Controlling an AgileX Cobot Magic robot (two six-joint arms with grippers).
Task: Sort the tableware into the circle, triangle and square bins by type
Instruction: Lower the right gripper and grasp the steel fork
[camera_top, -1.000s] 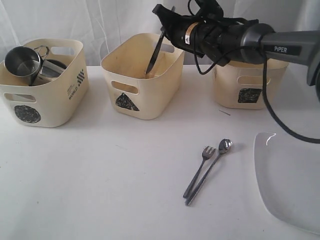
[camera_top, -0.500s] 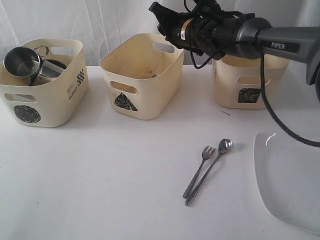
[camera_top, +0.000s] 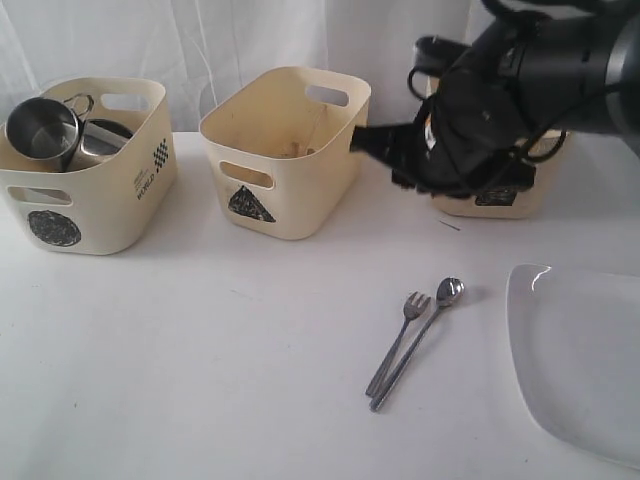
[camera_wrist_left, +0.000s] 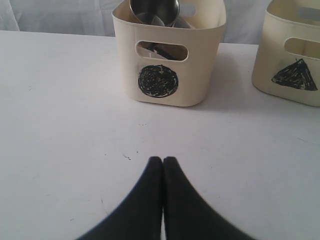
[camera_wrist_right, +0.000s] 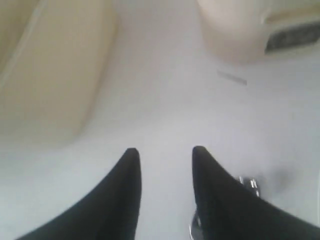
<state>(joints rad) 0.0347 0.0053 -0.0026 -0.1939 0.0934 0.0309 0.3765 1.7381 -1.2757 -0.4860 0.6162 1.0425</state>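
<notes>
Three cream plastic bins with cut-out handles are standing on one white table (camera_top: 200, 350): one circle-marked bin (camera_top: 100, 200), one triangle-marked bin (camera_top: 300, 200) and one square-marked bin (camera_top: 520, 205). Two shiny steel handled mugs are showing in the circle-marked bin, a tilted mug (camera_top: 42, 125) and a second mug (camera_top: 102, 140) beside it; whatever is lying under them is hiding from any count. One steel fork (camera_top: 397, 338) and one steel spoon (camera_top: 419, 338) are lying on the table, making two loose pieces of cutlery. One large white square plate (camera_top: 580, 370) is lying there too.
</notes>
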